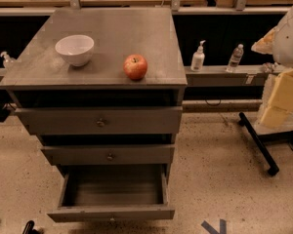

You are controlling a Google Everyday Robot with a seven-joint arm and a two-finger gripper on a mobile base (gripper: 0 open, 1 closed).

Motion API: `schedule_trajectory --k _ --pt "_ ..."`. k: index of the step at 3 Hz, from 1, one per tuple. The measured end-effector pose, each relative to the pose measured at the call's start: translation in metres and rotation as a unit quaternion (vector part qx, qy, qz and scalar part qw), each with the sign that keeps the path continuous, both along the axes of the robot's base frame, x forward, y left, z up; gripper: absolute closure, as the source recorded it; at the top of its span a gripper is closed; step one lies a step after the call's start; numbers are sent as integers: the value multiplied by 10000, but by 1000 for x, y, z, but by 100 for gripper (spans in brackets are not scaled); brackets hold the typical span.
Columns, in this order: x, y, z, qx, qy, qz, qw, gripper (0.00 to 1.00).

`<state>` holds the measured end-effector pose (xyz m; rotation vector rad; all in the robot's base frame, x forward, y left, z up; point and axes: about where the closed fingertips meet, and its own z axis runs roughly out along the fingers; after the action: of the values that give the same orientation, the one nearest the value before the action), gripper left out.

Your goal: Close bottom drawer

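The grey cabinet (102, 67) has three drawers. The bottom drawer (112, 212) is pulled far out, and I look down into its plain grey box interior (115, 186), which holds nothing. Its slim front panel faces me near the lower edge of the view. The middle drawer (109, 155) and the top drawer (101, 121) stick out a little, each with a small round knob. My gripper is partly in view. Only its yellowish fingers and a white part of my arm (285, 72) show at the right edge, well away from the cabinet.
A white bowl (75, 49) and a red apple (136, 67) sit on the cabinet top. Two bottles (198, 57) stand on a low ledge to the right. A black stand foot (258, 143) lies on the speckled floor at right. A small dark object (28, 226) is at bottom left.
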<state>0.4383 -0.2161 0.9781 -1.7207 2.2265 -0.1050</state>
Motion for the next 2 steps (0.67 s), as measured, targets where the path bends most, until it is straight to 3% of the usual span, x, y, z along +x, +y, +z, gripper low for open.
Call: schedule_trajectory --k 1,2 --pt "0 0 0 -6 -7 3 10000 0" --pt "11 22 -45 349 304 215 9987 0"
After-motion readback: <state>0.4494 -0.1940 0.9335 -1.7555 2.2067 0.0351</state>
